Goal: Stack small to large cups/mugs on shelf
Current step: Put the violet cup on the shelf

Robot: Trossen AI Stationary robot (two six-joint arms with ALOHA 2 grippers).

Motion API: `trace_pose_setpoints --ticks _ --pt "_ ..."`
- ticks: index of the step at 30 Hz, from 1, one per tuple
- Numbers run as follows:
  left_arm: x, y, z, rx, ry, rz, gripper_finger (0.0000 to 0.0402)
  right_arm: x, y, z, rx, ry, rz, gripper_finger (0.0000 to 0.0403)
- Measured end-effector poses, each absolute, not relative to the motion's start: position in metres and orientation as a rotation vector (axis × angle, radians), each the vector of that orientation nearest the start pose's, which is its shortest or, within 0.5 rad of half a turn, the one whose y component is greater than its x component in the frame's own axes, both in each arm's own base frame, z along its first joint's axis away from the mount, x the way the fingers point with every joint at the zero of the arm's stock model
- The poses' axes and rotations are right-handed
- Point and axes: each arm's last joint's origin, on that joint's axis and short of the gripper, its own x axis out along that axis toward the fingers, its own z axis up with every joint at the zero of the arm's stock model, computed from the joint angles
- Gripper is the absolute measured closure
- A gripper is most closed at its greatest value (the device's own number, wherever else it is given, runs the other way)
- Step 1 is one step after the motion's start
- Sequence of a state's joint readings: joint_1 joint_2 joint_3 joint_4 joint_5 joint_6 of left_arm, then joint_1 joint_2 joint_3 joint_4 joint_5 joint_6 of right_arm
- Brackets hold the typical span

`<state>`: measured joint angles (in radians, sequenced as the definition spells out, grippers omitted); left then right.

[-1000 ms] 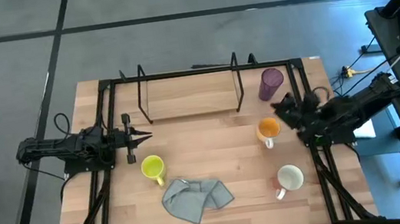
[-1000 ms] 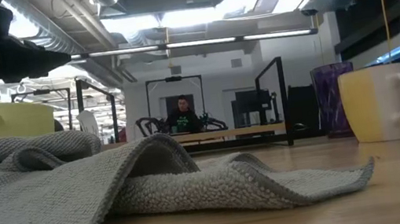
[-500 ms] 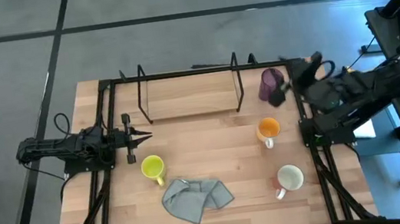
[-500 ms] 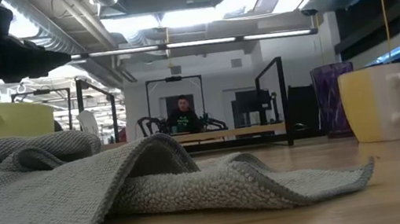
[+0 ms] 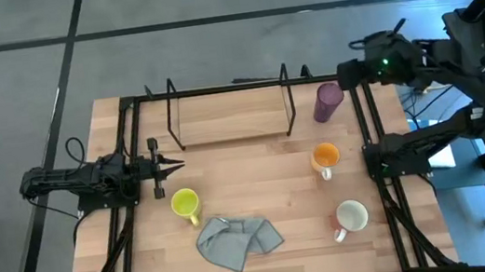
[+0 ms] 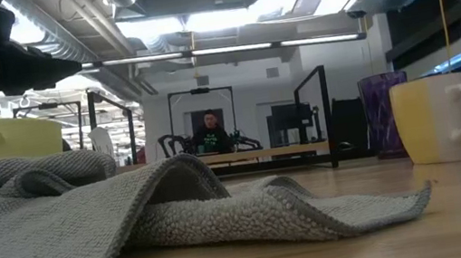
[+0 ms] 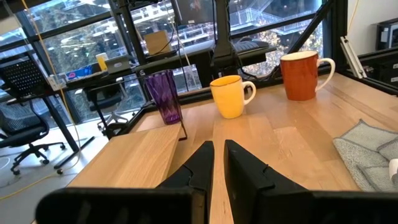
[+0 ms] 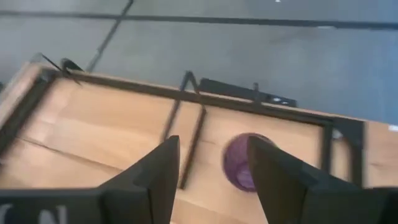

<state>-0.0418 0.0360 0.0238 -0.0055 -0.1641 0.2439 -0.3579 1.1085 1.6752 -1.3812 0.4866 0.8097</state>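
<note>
A yellow mug (image 5: 185, 203), an orange mug (image 5: 325, 156), a white mug (image 5: 352, 216) and a purple tumbler (image 5: 328, 100) each stand on their bases on the wooden table. The black wire shelf (image 5: 230, 109) stands at the far middle with nothing on it. My right gripper (image 8: 212, 143) is open and raised over the table's far right corner (image 5: 353, 72), above and just beyond the tumbler (image 8: 244, 162). My left gripper (image 5: 171, 167) is shut and empty at the left, just beyond the yellow mug; its wrist view (image 7: 216, 163) shows the tumbler (image 7: 165, 94) and the orange mug (image 7: 231, 96).
A crumpled grey cloth (image 5: 237, 240) lies near the front edge, between the yellow and white mugs. The black table frame (image 5: 374, 137) runs along the table's sides and far edge. In the low view a person (image 6: 210, 135) sits in the room far behind.
My right gripper has risen from beside the orange mug and swung toward the table's far edge, ending high over the far right corner by the purple tumbler. None of the mugs has moved.
</note>
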Motion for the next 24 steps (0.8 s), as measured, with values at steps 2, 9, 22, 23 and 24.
trace_pose_setpoints --ticks 2,9,22,23,24 --pt "0.098 0.001 0.168 0.245 0.032 0.120 0.0369 0.131 -0.065 0.456 0.679 0.425 -1.070 0.0215" --pt "0.098 0.001 0.168 0.245 0.032 0.119 0.0369 0.140 -0.068 0.464 0.691 0.317 -1.030 0.0215" --pt "0.098 0.001 0.168 0.245 0.032 0.119 0.0369 0.144 -0.070 0.471 0.727 0.207 -1.006 0.0215" --pt "0.098 0.001 0.168 0.245 0.032 0.119 0.0369 0.144 -0.070 0.473 0.727 0.192 -1.006 0.0215" --pt "0.098 0.001 0.168 0.246 0.033 0.119 0.0369 0.144 -0.070 0.472 0.727 0.195 -1.004 0.0215"
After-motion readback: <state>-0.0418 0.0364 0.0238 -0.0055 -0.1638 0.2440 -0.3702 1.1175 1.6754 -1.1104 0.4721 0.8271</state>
